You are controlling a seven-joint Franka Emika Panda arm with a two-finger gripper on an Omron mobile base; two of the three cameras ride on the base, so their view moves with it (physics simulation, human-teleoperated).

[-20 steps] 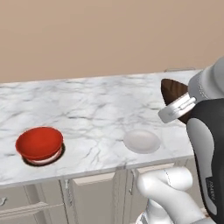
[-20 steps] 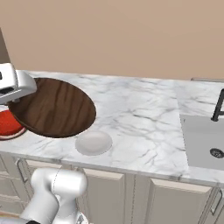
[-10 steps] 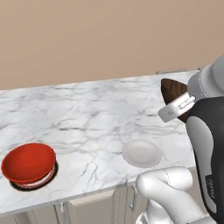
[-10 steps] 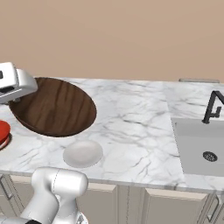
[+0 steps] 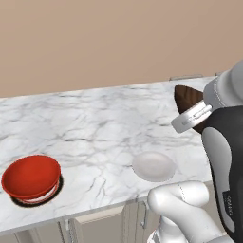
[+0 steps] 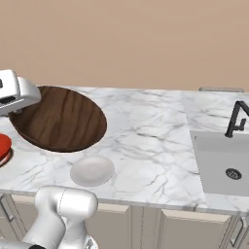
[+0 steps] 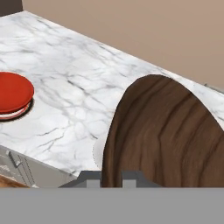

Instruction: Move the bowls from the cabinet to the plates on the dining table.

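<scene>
Marble of the dining table [image 5: 95,118] ran across the left base view. The red bowl [image 5: 31,176] sat near its front left edge on a dark plate [image 5: 56,188] whose rim peeked out beneath, so that half of the task looked done. A pale disc [image 5: 153,166] lay farther right, apart from it.

From the right base view, the brown bowl [image 6: 61,116] hung tilted above the table beside that disc [image 6: 92,170], carried high, probably to clear the surface.

Through the hand view, the brown bowl [image 7: 164,135] loomed directly ahead of the gripper [image 7: 111,178], whose fingers were clenched on its rim.
</scene>
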